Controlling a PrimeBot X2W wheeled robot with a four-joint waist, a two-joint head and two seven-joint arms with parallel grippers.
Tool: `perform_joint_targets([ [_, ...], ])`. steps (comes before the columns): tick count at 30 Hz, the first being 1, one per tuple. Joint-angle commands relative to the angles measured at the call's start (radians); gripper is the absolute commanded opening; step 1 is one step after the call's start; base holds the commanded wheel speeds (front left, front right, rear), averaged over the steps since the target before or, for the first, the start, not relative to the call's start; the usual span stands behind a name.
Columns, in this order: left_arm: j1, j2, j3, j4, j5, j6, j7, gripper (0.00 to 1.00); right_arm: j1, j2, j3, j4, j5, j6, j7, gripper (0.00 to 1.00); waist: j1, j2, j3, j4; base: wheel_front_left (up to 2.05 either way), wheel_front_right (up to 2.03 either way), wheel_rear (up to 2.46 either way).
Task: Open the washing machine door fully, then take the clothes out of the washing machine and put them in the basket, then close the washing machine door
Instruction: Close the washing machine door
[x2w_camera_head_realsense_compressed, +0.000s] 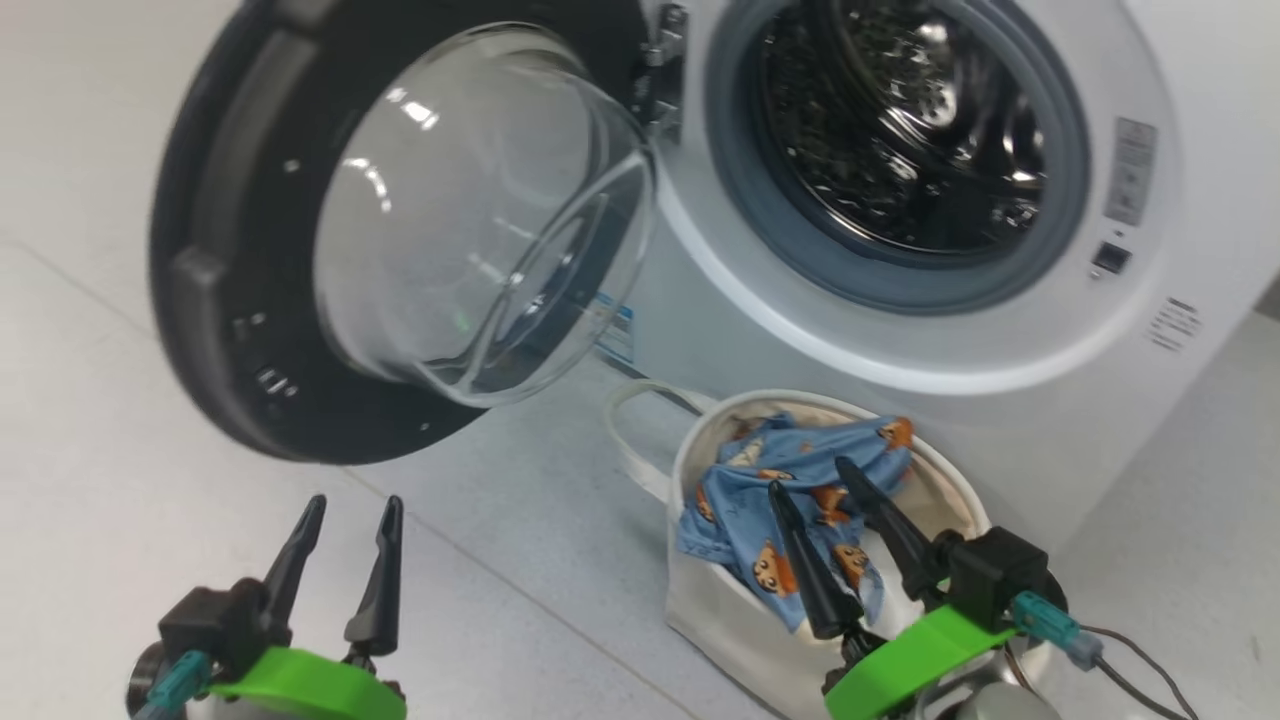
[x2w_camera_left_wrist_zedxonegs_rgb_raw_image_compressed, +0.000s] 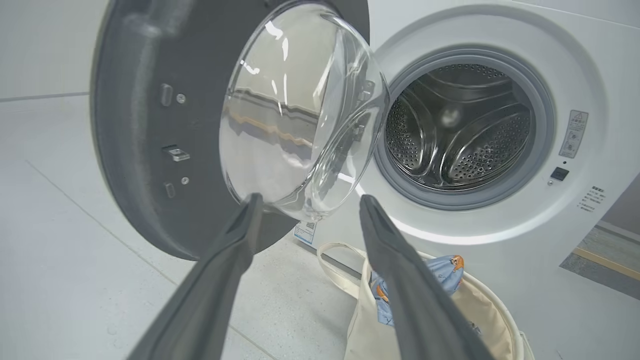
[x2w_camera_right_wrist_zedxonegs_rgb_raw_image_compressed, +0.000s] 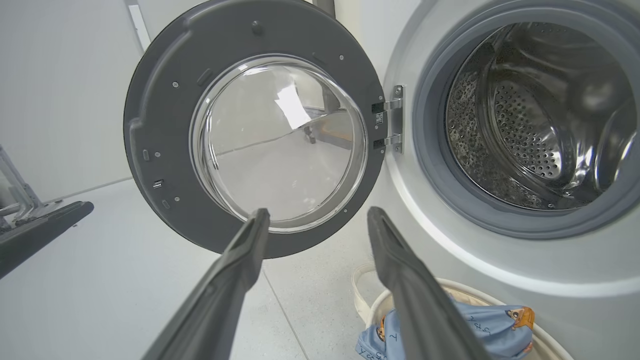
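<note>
Both your hands hang open and empty: left hand at near left, short of the washing machine door, right hand over the basket, where the soft, light clothes lie heaped. The door, stiff and likely heavy, stands wide at left. Push its black rim, not the slippery glass dome. The floor at left is open; the basket crowds the washing machine.

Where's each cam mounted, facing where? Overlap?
Head: robot's head, facing forward-down at the open washing machine door and basket; left gripper, right gripper low, jaws open.
Left wrist: left arm, facing along its own jaws toward door glass and drum.
Right wrist: right arm, facing along its own jaws at the door's inner face.
Shared: all three show door, drum, clothes in basket.
</note>
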Motion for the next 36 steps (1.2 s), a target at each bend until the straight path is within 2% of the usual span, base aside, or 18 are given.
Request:
perform_joint_targets([
  [1,-0.019,0.031,0.058,-0.045,0.004,0.013,-0.012,1.0,-0.042,0.0,0.022,-0.027,0.008,0.007,-0.012,1.0,0.0,-0.0001,-0.007,0.043,0.0,0.0,0.0],
  [12,0.036,0.029,0.097,-0.115,-0.007,0.048,-0.012,1.0,-0.108,-0.004,0.077,0.001,0.038,0.007,-0.02,1.0,0.0,-0.0001,0.029,0.066,0.0,0.0,0.0],
  [21,0.029,0.023,0.114,-0.137,-0.042,0.033,-0.004,1.0,-0.128,-0.009,0.087,0.021,0.052,0.007,-0.029,1.0,0.0,-0.0001,0.031,0.065,0.0,0.0,0.0],
  [22,0.021,0.02,0.125,-0.146,-0.064,0.024,-0.001,0.24,-0.125,-0.009,0.084,0.022,0.053,0.007,-0.03,1.0,0.0,-0.0001,0.031,0.064,0.0,0.0,0.0],
  [23,0.011,0.019,0.138,-0.153,-0.091,0.015,0.009,0.0,-0.121,-0.009,0.082,0.022,0.053,0.007,-0.03,1.0,0.0,-0.0001,0.031,0.064,0.0,0.0,0.0],
  [29,-0.131,0.054,0.296,-0.144,-0.315,-0.019,0.129,0.0,-0.096,-0.013,0.068,0.024,0.048,0.007,-0.032,1.0,0.0,-0.0001,0.041,0.061,0.0,0.0,0.0],
  [33,-0.289,0.096,0.415,-0.021,-0.473,-0.011,0.237,0.0,-0.086,-0.019,0.06,0.019,0.042,0.007,-0.032,1.0,0.0,-0.0001,0.049,0.056,0.0,0.0,0.0],
  [36,-0.409,0.118,0.468,0.118,-0.558,-0.002,0.304,0.0,-0.076,-0.022,0.048,0.013,0.036,0.007,-0.03,1.0,0.0,-0.0001,0.051,0.05,0.0,0.0,0.0],
])
